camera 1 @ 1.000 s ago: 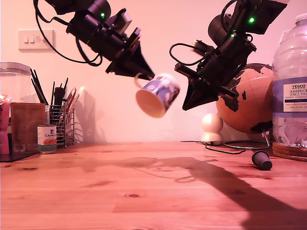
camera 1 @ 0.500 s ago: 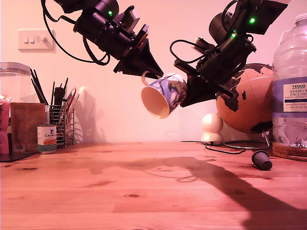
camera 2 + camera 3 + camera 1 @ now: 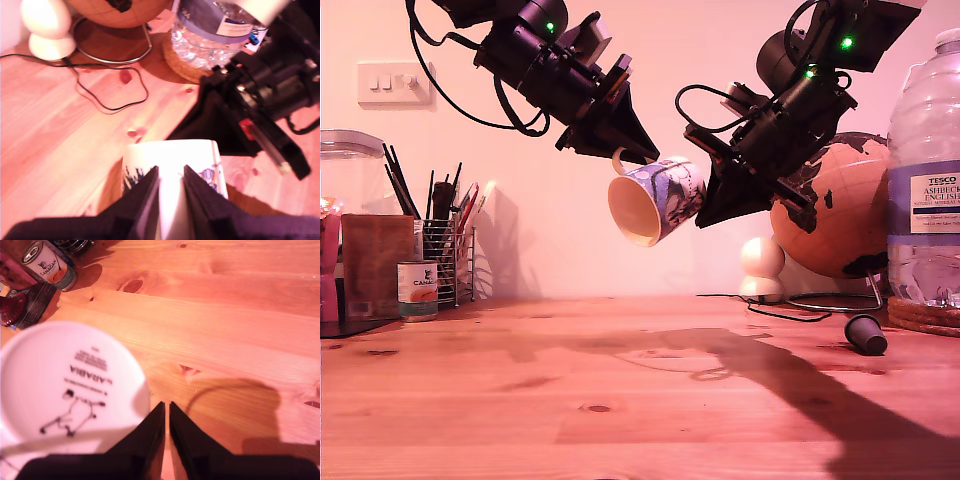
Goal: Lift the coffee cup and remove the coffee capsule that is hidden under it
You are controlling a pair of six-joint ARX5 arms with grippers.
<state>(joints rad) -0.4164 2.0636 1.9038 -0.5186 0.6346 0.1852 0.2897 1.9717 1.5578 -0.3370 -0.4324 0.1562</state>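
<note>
The coffee cup (image 3: 655,200) hangs tilted in mid-air, its open mouth facing the exterior view's lower left. My first gripper (image 3: 625,152), reaching in from the exterior view's upper left, is shut on its loop handle. In the first wrist view the fingers (image 3: 150,185) straddle the handle above the cup (image 3: 172,155). My second gripper (image 3: 706,215) is shut and empty, its tips close beside the cup's base (image 3: 70,390). Its fingers (image 3: 166,404) nearly touch each other. The dark coffee capsule (image 3: 866,334) lies on its side on the table at the exterior view's right.
A globe (image 3: 840,215) on a wire stand, a white round object (image 3: 761,265) and a large water bottle (image 3: 925,170) on a cork mat stand at the exterior view's right. A small tin can (image 3: 418,290), pen holder (image 3: 445,255) and jar (image 3: 350,170) stand on its left. A black cable (image 3: 110,95) trails across the wood.
My first arm rose a little and shifted toward the exterior view's right, carrying the cup nearer my second gripper. The cup tipped slightly. The capsule has not moved.
</note>
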